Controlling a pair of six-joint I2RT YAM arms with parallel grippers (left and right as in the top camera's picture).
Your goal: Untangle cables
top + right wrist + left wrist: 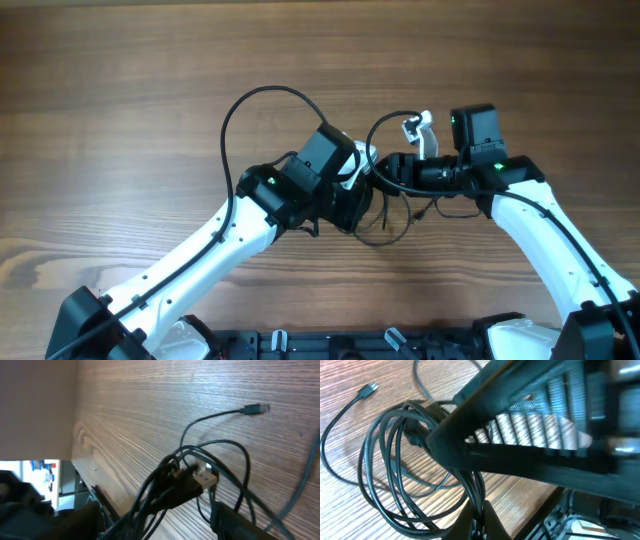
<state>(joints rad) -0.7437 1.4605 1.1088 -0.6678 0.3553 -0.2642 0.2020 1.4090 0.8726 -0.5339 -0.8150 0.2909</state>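
The cables (392, 222) are a tangle of thin black cords on the wooden table between the two arms. In the left wrist view they form a loose coil (385, 465), and one small plug (367, 391) lies apart at the upper left. My left gripper (480, 522) (352, 205) is shut on several strands of the coil. My right gripper (385, 172) (157, 521) points left and is open, its fingers (240, 522) wide apart. The bundle runs between them with a metal-tipped plug (205, 479). A second plug (256, 409) lies farther out.
The right arm's black housing (550, 460) fills the upper right of the left wrist view, close above the coil. The table's near edge (545, 505) runs well behind both grippers. Thicker arm cables loop over the table (268, 93).
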